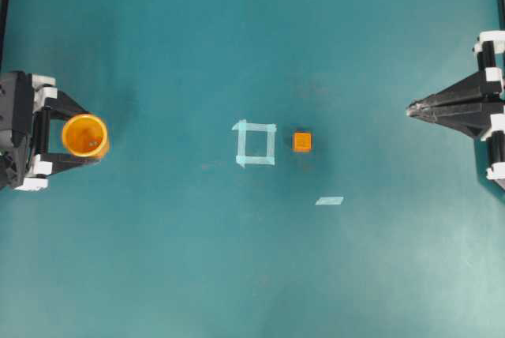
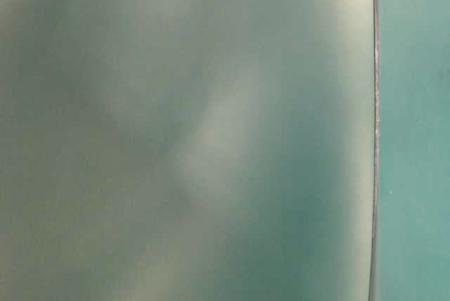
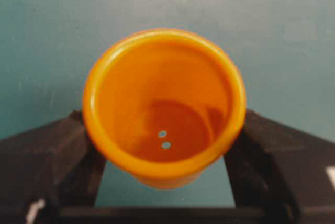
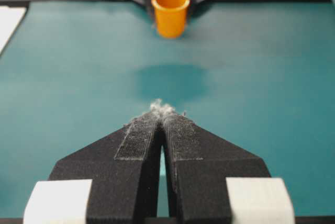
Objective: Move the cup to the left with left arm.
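Note:
The orange-yellow cup (image 1: 85, 135) is held upright in the air over the far left of the teal table, seen as a ring from above. My left gripper (image 1: 91, 137) has one black finger against each side of it. In the left wrist view the cup (image 3: 163, 103) fills the frame, and the fingers (image 3: 57, 150) press on its wall; its inside is empty. The right wrist view shows the cup (image 4: 170, 12) far across the table. My right gripper (image 1: 412, 109) rests at the right edge, shut and empty, with its padded tips (image 4: 161, 110) touching.
A small orange cube (image 1: 302, 141) sits just right of a pale tape square (image 1: 255, 144) at mid-table. A short tape strip (image 1: 329, 200) lies below and right of it. The table-level view is only a teal blur.

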Available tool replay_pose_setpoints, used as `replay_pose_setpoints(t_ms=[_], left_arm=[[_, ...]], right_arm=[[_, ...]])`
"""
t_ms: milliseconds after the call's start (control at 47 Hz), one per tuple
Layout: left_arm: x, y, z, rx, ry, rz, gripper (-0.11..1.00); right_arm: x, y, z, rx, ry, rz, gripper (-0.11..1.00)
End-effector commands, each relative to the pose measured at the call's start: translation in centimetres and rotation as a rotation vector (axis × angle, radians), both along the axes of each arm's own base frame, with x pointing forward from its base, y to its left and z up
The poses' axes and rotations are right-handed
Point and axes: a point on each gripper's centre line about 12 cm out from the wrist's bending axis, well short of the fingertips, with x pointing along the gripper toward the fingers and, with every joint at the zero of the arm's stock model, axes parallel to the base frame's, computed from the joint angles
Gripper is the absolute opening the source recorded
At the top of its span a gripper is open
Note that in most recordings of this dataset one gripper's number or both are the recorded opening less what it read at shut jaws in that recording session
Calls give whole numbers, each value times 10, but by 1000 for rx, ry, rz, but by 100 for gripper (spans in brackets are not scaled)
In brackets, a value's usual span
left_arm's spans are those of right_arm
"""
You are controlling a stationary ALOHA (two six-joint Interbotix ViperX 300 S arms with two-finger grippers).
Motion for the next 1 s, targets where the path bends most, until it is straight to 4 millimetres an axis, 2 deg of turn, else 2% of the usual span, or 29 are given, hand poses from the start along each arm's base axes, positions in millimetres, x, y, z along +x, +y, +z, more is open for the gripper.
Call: replay_pose_setpoints(t_ms=[0, 979], left_arm=[[4, 3, 6, -2, -23, 15, 64], [4, 3, 6, -3, -25, 19, 64]], right_arm=[[2, 0, 13, 3, -25, -2, 0], [2, 0, 12, 12, -18, -3, 0]])
